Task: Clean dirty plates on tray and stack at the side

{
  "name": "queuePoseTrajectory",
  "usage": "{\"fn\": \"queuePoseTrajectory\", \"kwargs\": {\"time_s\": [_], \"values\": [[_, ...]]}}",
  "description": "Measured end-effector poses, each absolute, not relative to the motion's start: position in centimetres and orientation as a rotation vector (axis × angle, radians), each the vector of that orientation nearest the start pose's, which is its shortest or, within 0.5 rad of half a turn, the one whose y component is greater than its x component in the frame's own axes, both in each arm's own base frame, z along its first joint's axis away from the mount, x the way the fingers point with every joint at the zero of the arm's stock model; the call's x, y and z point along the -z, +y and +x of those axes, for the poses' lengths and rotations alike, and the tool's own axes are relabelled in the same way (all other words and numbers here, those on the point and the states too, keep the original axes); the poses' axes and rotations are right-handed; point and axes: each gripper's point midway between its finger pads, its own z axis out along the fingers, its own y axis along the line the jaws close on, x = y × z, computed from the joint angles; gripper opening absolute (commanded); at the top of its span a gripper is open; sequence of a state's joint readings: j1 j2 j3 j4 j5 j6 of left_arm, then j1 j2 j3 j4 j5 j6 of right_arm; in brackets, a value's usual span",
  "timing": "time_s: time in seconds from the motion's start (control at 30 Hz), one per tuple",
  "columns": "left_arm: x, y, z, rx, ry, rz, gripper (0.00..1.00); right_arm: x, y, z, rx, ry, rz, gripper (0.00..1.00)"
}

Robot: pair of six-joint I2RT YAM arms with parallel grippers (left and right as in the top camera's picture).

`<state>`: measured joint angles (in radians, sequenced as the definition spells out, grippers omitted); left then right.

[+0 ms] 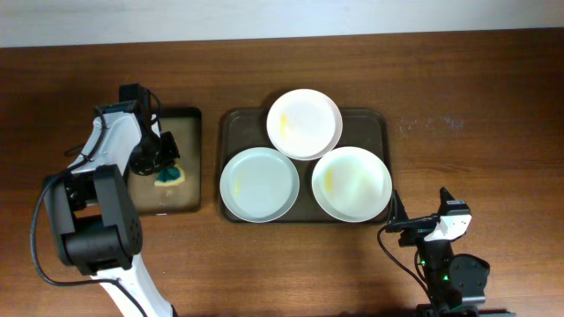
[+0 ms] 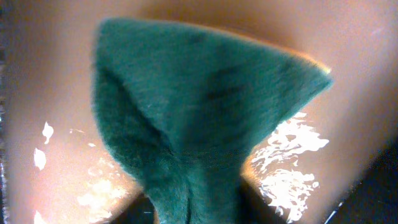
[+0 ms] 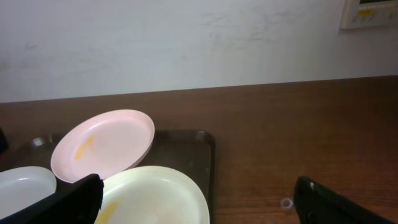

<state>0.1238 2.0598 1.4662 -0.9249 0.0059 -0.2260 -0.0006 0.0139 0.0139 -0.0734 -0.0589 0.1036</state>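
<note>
My left arm [image 1: 106, 141] reaches over the small tan tray [image 1: 181, 201], and my left jaws are clenched on the green sponge [image 1: 167, 178]. Up close the sponge [image 2: 199, 112] fills nearly everything in front of those jaws. It is creased down the middle and narrows to a pinched neck where it goes between them. The shiny tray floor shows just beyond it on both sides.

My right jaws are released and stand wide apart, with one dark fingertip [image 3: 68, 202] low on each side of my view. They hang over the bare counter [image 1: 476, 88], just off the nearest corner of the large brown tray [image 1: 238, 123].

All three plates lie on that tray [image 3: 196, 146], ahead of my right jaws and to their left. The closest plate [image 1: 352, 183] looks cream from here [image 3: 155, 196] and sits just ahead of the left fingertip, with a yellow smear on it. Beyond it, the far plate [image 1: 304, 123] is tilted [image 3: 102, 144], with its near edge over the rims of the other two and a yellow streak on its left side. The third plate [image 1: 259, 183] lies farthest left of my right jaws, and from there only its edge [image 3: 25, 183] shows. It lies between my two pairs of jaws, nearer the left pair.
</note>
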Motion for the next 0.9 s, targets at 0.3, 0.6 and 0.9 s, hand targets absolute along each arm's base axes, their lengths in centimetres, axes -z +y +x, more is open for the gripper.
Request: {"fn": "queuePoseTrajectory", "kwargs": {"time_s": [0.3,0.6,0.9], "values": [[-1.3,4.7,36.3,-0.024,3.149,-0.559,0.73,-15.9,1.0,24.6,-0.128,1.645,0.042,0.98],[-1.3,4.6,36.1,-0.018,3.157,-0.562,0.00,-15.9,1.0,24.6,-0.128,1.645,0.042,0.98],[-1.3,5.1,38.9,-0.015,3.047,-0.537,0.99,-15.9,1.0,24.6,-0.128,1.645,0.041,0.98]]}}
